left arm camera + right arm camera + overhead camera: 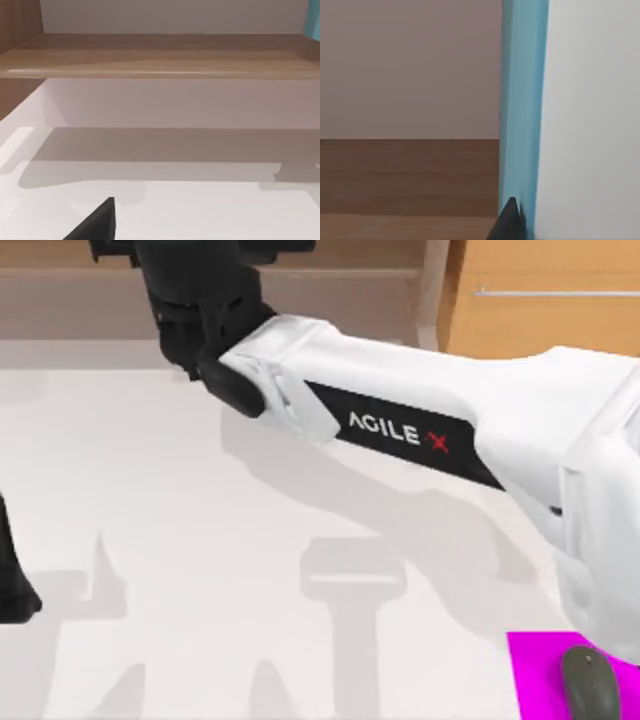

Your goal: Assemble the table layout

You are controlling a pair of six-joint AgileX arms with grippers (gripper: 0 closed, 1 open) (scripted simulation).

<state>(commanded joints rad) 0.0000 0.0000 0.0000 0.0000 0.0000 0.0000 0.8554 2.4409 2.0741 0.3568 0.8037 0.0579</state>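
Your right arm (420, 430) stretches from the right edge of the top view across to the upper left, its black wrist end over the brown shelf (330, 285) at the back of the table (200, 560). In the right wrist view a tall blue upright thing (522, 100), perhaps a book, stands on the shelf with its long axis vertical, and a dark fingertip (510, 222) sits right against its base; you cannot tell whether those fingers are open or clamped. Your left arm (15, 590) waits at the left edge, low over the table, fingers likewise unreadable. A pink mat (540, 680) with a grey mouse (590, 685) lies at the lower right corner. The right arm is plainly the nearer one for the blue thing.
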